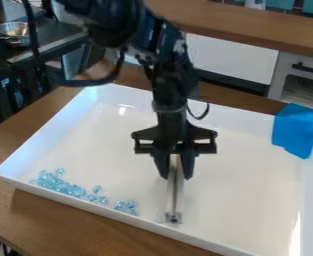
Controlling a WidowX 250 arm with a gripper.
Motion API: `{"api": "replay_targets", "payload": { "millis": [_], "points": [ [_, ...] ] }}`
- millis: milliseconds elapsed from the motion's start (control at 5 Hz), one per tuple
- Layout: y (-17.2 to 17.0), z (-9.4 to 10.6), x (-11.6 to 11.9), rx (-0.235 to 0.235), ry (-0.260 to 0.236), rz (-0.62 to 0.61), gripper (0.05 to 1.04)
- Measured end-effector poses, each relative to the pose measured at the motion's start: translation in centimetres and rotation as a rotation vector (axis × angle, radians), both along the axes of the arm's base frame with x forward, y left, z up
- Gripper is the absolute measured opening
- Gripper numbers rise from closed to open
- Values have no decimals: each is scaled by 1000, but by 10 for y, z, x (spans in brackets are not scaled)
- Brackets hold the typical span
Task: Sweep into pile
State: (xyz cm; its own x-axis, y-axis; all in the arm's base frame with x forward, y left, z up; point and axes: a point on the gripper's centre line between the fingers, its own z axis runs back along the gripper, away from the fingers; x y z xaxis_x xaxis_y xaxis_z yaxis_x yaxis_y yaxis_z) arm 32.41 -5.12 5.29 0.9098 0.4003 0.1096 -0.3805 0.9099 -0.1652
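The black gripper [176,167] hangs over the middle of the white tray [245,195], its fingers closed on either side of a pale, narrow sweeping tool [175,200]. The tool extends down from the fingers toward the tray's near side, its far end low at the tray floor. Light blue translucent pieces [68,188] lie in a loose band along the near left wall, left of the tool. A few of them [126,205] sit a little apart at the band's right end, nearest the tool.
A blue cloth [297,130] drapes over the tray's right back corner. The tray's raised walls surround the pieces, and a wooden table [25,215] supports it. A metal bowl [13,31] stands on a dark surface at the upper left.
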Motion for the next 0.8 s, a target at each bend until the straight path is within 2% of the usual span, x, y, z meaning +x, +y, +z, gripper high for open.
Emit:
{"api": "replay_targets", "payload": {
  "millis": [400, 800],
  "points": [
    [3, -10, -6, 21, -6, -2, 368],
    [27, -11, -8, 51, 10, -21, 368]
  ]
}}
